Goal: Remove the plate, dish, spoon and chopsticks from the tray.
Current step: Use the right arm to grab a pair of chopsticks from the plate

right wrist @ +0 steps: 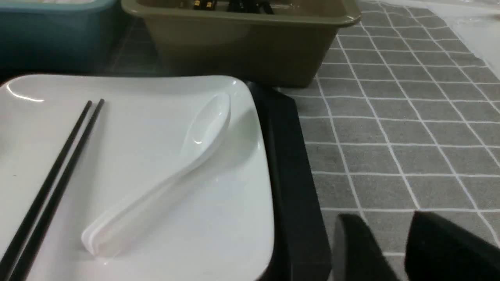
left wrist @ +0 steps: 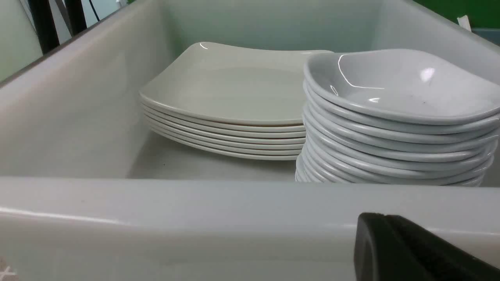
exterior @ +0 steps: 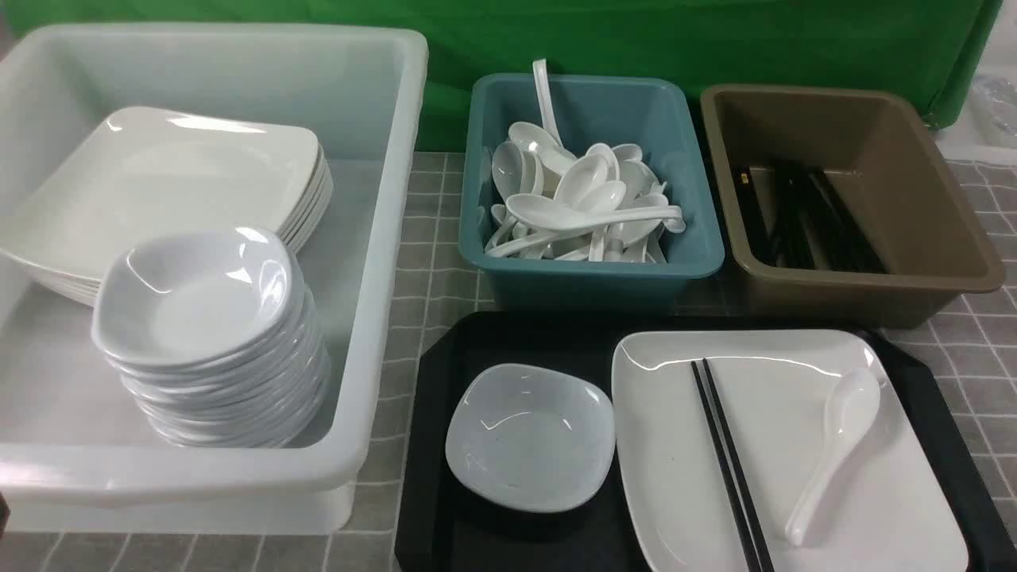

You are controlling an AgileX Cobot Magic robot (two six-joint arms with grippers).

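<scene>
The black tray [exterior: 442, 534] lies at the front of the table. On its left half sits the small bluish-white dish [exterior: 531, 435]. The large white plate [exterior: 783, 413] fills its right half, with the black chopsticks [exterior: 729, 469] and the white spoon [exterior: 836, 449] lying on it. Neither gripper shows in the front view. My right gripper [right wrist: 384, 220] is open and empty over the grey cloth, just outside the tray's right rim [right wrist: 289, 168], beside the plate [right wrist: 129, 128], spoon [right wrist: 175, 171] and chopsticks [right wrist: 58, 171]. My left gripper [left wrist: 381, 219] is shut and empty, in front of the white tub's near wall [left wrist: 195, 218].
The white tub [exterior: 393, 199] at the left holds a stack of plates [exterior: 183, 183] and a stack of dishes [exterior: 199, 310]. Behind the tray stand a teal bin [exterior: 588, 280] of spoons and a brown bin [exterior: 945, 214] of chopsticks. A grey checked cloth [exterior: 977, 357] covers the table.
</scene>
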